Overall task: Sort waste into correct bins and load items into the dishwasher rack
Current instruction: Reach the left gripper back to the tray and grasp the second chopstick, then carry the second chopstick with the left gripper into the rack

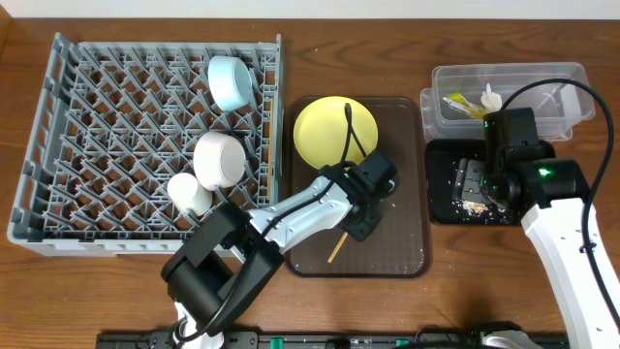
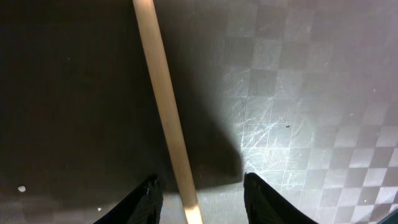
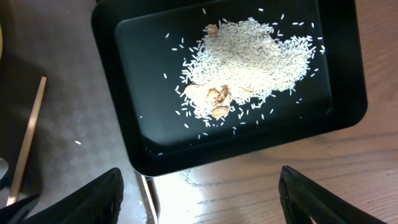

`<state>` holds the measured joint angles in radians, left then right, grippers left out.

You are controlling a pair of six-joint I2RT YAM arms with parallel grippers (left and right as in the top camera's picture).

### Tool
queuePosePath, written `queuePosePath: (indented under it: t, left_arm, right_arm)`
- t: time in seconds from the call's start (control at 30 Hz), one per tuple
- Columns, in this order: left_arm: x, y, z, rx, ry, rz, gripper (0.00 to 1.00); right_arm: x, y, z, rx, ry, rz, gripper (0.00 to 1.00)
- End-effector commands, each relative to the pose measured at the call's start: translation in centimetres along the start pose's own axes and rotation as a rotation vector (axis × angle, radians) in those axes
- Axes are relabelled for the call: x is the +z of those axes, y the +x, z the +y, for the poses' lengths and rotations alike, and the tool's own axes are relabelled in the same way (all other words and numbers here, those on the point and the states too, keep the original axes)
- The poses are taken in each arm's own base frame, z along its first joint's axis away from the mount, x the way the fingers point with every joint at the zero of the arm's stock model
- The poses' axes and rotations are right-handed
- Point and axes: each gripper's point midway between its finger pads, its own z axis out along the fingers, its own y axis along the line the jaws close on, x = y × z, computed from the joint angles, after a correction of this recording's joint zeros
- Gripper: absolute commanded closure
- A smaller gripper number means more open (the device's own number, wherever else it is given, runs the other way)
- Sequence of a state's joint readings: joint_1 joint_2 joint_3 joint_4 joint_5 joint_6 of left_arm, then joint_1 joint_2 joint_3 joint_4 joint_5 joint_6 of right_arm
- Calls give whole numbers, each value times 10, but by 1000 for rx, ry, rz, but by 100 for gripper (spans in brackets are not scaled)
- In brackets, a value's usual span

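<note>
While left gripper [image 2: 200, 186] straddles chopstick [image 2: 165, 106], jaws parted, right gripper [image 3: 200, 177] gapes empty over black tray [image 3: 134, 56].

L hand [image 2: 199, 196] spread, pointing down — R hand [image 3: 202, 196] spread wide.

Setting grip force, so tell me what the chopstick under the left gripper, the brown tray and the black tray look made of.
Chopstick: a pale, matt, round stick, probably wood or bamboo.
Brown tray: likely moulded plastic, with a fine embossed chequer texture that catches the light.
Black tray: glossy and smooth with rounded corners, probably plastic, though a lacquered finish cannot be excluded.
</note>
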<state>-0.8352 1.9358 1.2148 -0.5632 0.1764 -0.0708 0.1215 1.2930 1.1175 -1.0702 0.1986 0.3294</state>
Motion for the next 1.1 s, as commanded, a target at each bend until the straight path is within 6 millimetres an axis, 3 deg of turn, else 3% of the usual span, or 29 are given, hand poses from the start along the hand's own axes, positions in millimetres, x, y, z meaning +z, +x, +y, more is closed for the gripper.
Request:
queuePosePath:
  t: [0.0, 0.1, 0.27, 0.53, 0.67, 0.83, 1.07]
  left_arm:
    - [13, 11, 5, 1, -18, 44, 59]
    - [14, 11, 5, 1, -18, 44, 73]
    - [15, 12, 6, 1, -20, 48, 85]
    - [30, 20, 9, -4, -25, 89, 90]
    - [27, 19, 8, -4, -25, 85, 94]
    - [4, 5, 3, 2, -18, 40, 94]
    - [-58, -15, 1, 35, -46, -90, 94]
  right_arm:
    - [-6, -7, -4, 27, 3, -24, 22]
    - [-6, -7, -4, 27, 3, -24, 22]
    - [-6, -6, -4, 26, 4, -21, 22]
    - [-6, -4, -5, 24, 8, -11, 22]
    - [-6, -4, -5, 23, 8, -10, 22]
    - [-6, -4, -5, 23, 8, -10, 22]
    - [-6, -4, -5, 23, 8, -10, 22]
